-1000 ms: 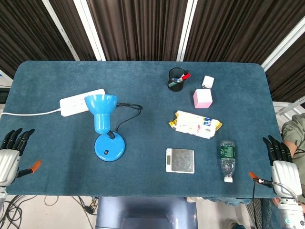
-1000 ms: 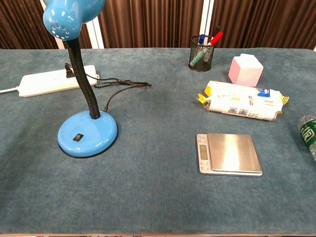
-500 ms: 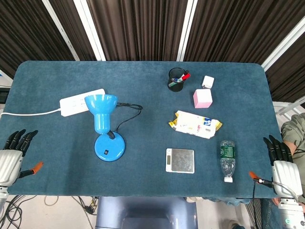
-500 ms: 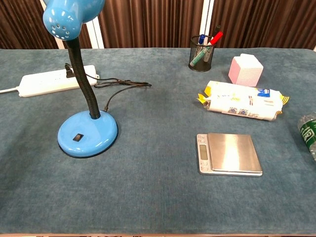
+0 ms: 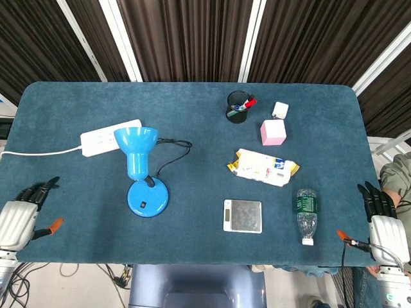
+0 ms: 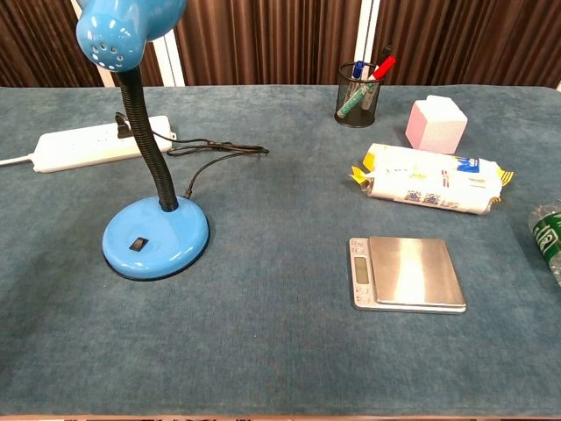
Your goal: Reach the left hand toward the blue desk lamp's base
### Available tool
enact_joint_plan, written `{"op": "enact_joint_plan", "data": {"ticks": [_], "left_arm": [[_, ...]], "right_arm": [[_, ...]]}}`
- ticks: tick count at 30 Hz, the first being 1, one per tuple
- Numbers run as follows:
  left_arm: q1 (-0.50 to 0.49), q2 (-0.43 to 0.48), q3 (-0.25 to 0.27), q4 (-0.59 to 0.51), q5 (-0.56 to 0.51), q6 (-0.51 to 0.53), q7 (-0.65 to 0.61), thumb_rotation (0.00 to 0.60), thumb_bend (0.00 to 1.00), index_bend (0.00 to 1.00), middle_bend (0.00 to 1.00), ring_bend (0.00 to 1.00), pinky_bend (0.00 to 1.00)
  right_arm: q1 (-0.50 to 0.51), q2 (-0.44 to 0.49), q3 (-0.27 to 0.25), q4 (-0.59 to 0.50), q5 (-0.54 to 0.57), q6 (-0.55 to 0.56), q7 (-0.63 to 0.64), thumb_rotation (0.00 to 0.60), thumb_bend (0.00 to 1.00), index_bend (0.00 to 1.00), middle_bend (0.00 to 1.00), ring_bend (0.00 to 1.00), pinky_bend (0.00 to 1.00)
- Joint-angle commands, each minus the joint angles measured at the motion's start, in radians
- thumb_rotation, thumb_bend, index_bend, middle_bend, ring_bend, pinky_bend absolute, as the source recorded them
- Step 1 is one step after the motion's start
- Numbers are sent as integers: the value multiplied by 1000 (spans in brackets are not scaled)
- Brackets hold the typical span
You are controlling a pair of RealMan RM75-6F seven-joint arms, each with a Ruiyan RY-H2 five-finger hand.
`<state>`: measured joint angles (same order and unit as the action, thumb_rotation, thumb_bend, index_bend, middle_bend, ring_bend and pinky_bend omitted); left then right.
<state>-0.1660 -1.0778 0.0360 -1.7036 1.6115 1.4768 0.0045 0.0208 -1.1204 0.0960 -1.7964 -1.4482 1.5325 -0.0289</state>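
The blue desk lamp stands left of the table's middle, its round base (image 5: 148, 198) (image 6: 156, 237) flat on the cloth and its shade (image 5: 135, 145) bent over on a black neck. My left hand (image 5: 23, 214) hovers at the table's front left corner, well to the left of the base, its fingers spread and holding nothing. My right hand (image 5: 383, 221) is off the front right corner, fingers apart and empty. The chest view shows neither hand.
A white power strip (image 5: 110, 136) lies behind the lamp, its black cord (image 5: 170, 151) trailing right. A small scale (image 5: 243, 215), a water bottle (image 5: 306, 214), a snack packet (image 5: 264, 167), a pink cube (image 5: 272, 132) and a pen cup (image 5: 238, 106) sit on the right half.
My left hand has shifted right and toward the table's front edge, turning its fingers toward the lamp. The right hand has stayed where it was.
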Motion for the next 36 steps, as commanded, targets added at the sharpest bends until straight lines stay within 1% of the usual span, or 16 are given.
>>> {"op": "enact_joint_plan", "data": {"ticks": [1, 2, 5, 8, 11, 15, 18, 21, 29, 36], "left_arm": [[-35, -40, 36, 24, 99, -39, -57, 600, 387, 164, 554, 552, 631], [-45, -51, 37, 34, 110, -49, -63, 600, 438, 173, 605, 603, 674], [-76, -95, 24, 57, 115, -90, -52, 600, 535, 182, 690, 692, 747], [-111, -134, 19, 66, 108, -159, -15, 600, 575, 181, 734, 741, 781], [-146, -170, 19, 72, 88, -243, 20, 600, 578, 167, 746, 754, 788], [-183, -214, 20, 89, 32, -356, 76, 600, 578, 144, 749, 756, 788], [-195, -244, 15, 103, -15, -406, 108, 600, 578, 122, 752, 759, 788], [-202, -266, 8, 113, -49, -434, 121, 600, 578, 116, 758, 765, 791], [-230, -320, -3, 150, -98, -490, 134, 600, 578, 115, 760, 767, 793], [-245, -344, -3, 166, -107, -503, 137, 600, 578, 114, 760, 767, 792]], "right_arm": [[0, 3, 1, -1, 0, 1, 7, 600, 109, 7, 18, 38, 0], [-1, 4, 2, -2, -1, 2, 9, 600, 109, 7, 18, 38, 0], [-3, 7, 3, -3, -1, 7, 14, 600, 109, 7, 18, 38, 0], [-3, 7, 3, -4, 0, 7, 14, 600, 110, 7, 18, 38, 0], [-2, 6, 2, -4, 3, 1, 9, 600, 109, 7, 18, 38, 0], [0, 4, 2, -5, 6, -2, 4, 600, 109, 7, 18, 38, 0], [-1, 4, 4, -5, 9, -1, 3, 600, 110, 7, 18, 38, 0], [-2, 4, 4, -6, 12, -1, 3, 600, 109, 7, 19, 38, 0], [-1, 4, 2, -6, 14, -5, -6, 600, 109, 7, 18, 38, 0], [-2, 3, 1, -4, 17, -7, -10, 600, 109, 7, 18, 37, 0]]}}
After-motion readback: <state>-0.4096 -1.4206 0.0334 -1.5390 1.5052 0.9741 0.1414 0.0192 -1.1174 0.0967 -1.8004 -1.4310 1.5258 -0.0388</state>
